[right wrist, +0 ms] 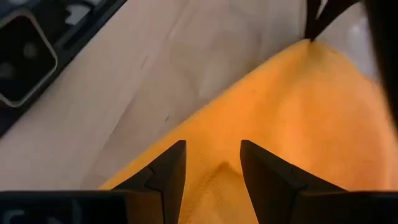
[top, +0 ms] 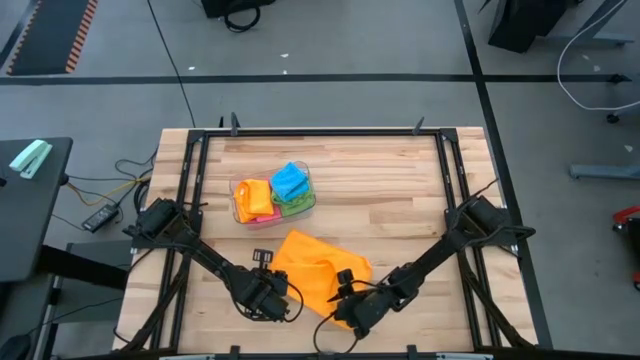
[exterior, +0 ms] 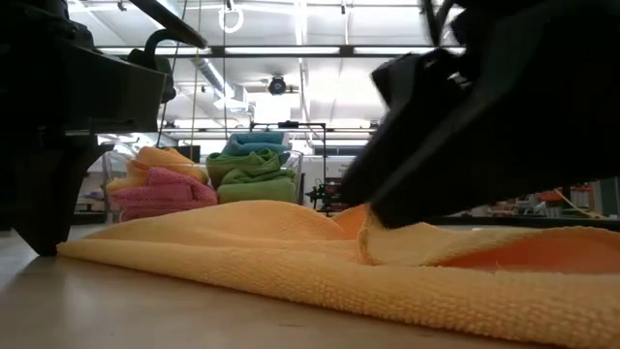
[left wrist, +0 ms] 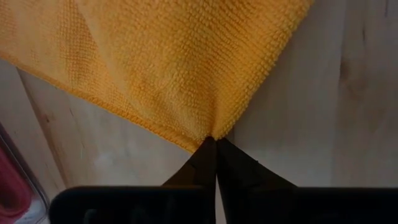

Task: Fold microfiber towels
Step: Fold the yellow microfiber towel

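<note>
An orange microfiber towel (top: 318, 270) lies spread and rumpled on the wooden table (top: 400, 200), near its front edge. My left gripper (top: 272, 298) is shut on the towel's near left corner. My right gripper (right wrist: 211, 163) is open and slants down over the towel's near right part, with a small ridge of cloth (right wrist: 221, 169) showing between its fingers. Behind the towel, a clear tub (top: 273, 193) holds folded pink, orange, blue and green towels. My left gripper pinches the orange towel's corner tip (left wrist: 210, 133) between its two shut fingers, coming steeply from above. The corner lies low at the table, and the cloth fans out from it, lightly creased. My right gripper's fingertips (right wrist: 177, 163) stand at the cloth; I cannot tell whether they touch it.
The tub of folded towels stands at the middle left of the table, a little beyond the orange towel. A black frame rail (top: 445, 170) runs along the table's sides and far edge. Bare wood lies to the far right of the towel.
</note>
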{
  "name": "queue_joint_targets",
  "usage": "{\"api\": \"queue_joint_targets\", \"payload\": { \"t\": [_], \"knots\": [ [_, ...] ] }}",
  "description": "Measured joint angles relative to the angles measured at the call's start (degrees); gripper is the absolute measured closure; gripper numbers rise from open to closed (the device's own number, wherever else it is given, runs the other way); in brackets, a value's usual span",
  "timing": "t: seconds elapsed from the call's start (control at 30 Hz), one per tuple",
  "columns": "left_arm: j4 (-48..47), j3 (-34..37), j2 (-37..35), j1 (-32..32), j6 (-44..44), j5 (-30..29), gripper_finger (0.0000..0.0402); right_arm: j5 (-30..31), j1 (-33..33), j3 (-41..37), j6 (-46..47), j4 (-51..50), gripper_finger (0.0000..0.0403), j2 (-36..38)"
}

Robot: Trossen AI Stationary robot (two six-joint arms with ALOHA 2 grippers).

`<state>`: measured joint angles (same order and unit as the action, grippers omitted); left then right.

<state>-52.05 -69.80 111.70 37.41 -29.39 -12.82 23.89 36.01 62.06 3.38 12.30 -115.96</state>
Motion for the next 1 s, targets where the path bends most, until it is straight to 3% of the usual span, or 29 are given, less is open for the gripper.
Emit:
{"api": "queue_joint_targets", "payload": {
  "t": [0.23, 0.6, 1.0],
  "knots": [
    [0.33, 0.00, 0.01, 0.02, 0.00, -0.21, 0.0377, 0.27, -1.69, 0.13, 1.01, 1.27, 0.0256, -1.79],
    [0.31, -0.02, 0.02, 0.04, -0.02, -0.28, 0.0384, -2.15, -2.15, 0.17, 3.83, -2.63, 0.0358, -1.79],
    [0.31, -0.02, 0.02, 0.07, 0.00, -0.42, 0.0390, 0.90, -1.19, 0.17, 5.51, -9.03, 0.0364, 1.20]
  ]
}}
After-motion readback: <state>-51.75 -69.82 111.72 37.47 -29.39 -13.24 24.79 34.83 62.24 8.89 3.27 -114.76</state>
